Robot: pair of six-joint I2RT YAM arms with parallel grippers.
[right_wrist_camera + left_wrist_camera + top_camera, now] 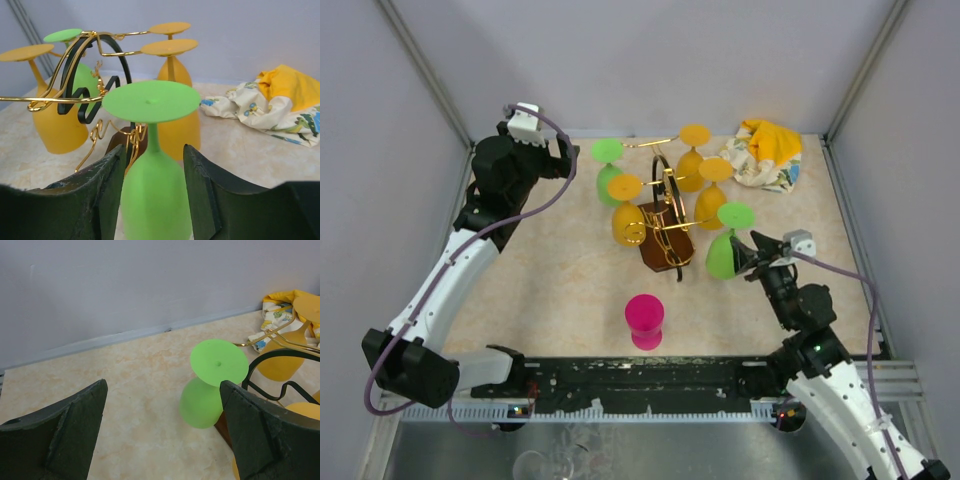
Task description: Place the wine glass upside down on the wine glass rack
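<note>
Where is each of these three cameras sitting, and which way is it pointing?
Top: above and behind the arms, looking down on table, rack, both arms.
Left wrist: low, facing the back wall; left pincer frames the far green glass.
Right wrist: facing the rack; right pincer flanks the near green glass.
Both wrist views share rack and cloth.

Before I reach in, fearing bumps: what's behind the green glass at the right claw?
Behind the green glass: the gold rack, orange glasses, a patterned cloth. The rack's foot is mostly covered.
</note>
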